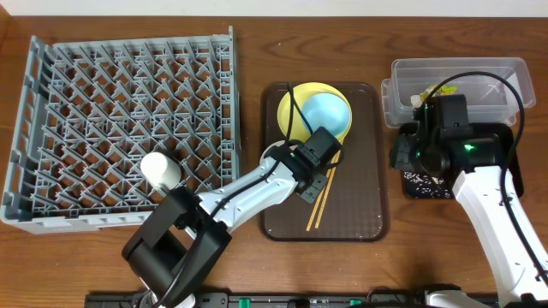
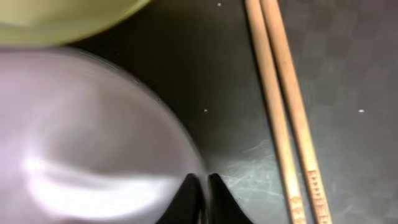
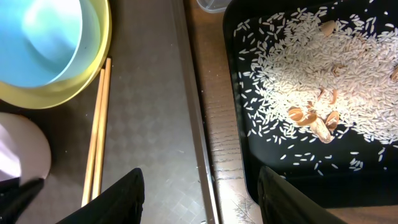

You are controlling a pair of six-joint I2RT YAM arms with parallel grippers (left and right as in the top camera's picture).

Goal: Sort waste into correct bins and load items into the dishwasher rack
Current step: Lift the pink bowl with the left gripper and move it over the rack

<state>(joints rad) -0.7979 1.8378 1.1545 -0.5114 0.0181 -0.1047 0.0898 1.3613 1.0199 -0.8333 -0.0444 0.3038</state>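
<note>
My left gripper (image 2: 202, 186) pinches the white bowl (image 2: 81, 137) by its rim at 5 o'clock, on the brown tray (image 2: 186, 81). The chopsticks (image 2: 280, 106) lie at 3 o'clock, their stamped marks unreadable. My right gripper (image 3: 202, 199) hangs spread apart, with rice (image 3: 348, 56) in the black tray (image 3: 249, 180) at 1 o'clock.

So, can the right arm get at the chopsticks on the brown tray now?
Probably yes. The chopsticks lie uncovered beside the yellow plate, and the right fingers hang open close by. The left fingers, pinching the white bowl next to them, may crowd the approach.
</note>
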